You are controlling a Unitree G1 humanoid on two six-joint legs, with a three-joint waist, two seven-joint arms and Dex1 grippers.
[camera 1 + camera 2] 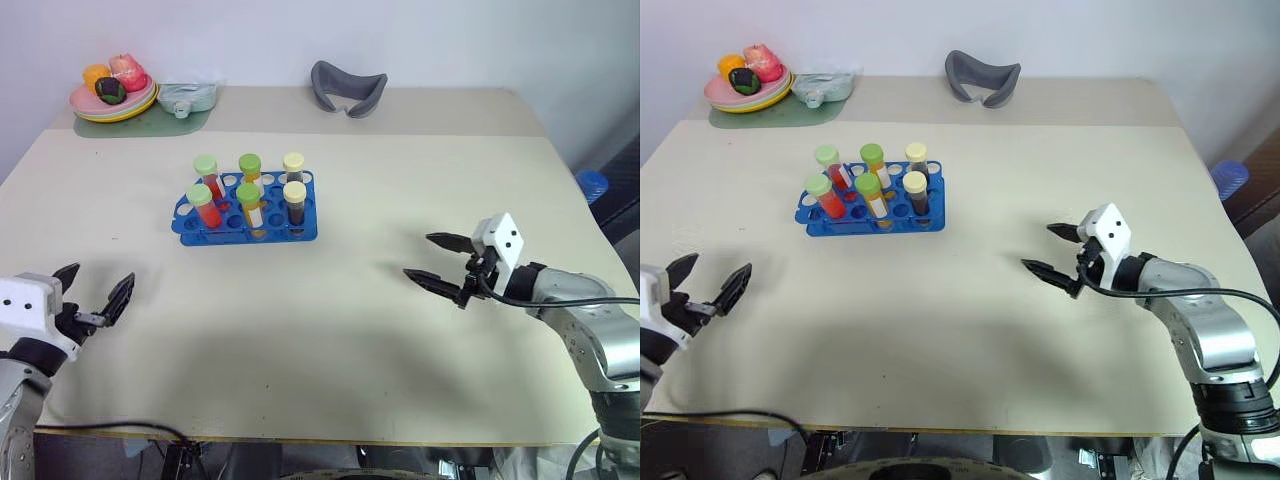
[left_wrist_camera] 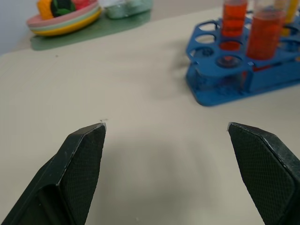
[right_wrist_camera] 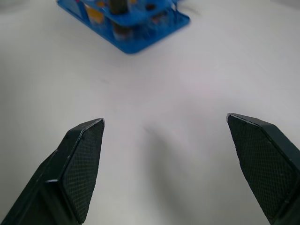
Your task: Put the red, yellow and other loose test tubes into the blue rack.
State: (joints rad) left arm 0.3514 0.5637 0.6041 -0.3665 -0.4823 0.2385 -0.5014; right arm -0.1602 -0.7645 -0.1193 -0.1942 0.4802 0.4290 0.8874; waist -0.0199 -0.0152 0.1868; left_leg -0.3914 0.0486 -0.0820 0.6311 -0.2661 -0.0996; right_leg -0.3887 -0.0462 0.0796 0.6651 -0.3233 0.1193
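Observation:
The blue rack point(image 1: 245, 210) stands on the beige table point(image 1: 320, 340), left of centre. Several capped test tubes stand upright in it: red-filled ones point(image 1: 206, 208) on its left, yellow ones point(image 1: 249, 205) in the middle, dark ones point(image 1: 294, 203) on its right. My left gripper point(image 1: 94, 293) hovers open near the table's front left corner, well short of the rack, with nothing between its fingers. On the right side of the table my right gripper point(image 1: 437, 262) is open and empty, pointing toward the rack. In the left wrist view the rack point(image 2: 243, 70) shows with red tubes point(image 2: 262, 33).
A stack of plates with toy food point(image 1: 113, 88) sits on a green mat at the back left, beside a pale container point(image 1: 188, 97). A grey curved object point(image 1: 347, 88) lies at the back centre. A blue object point(image 1: 592, 185) sits off the table's right edge.

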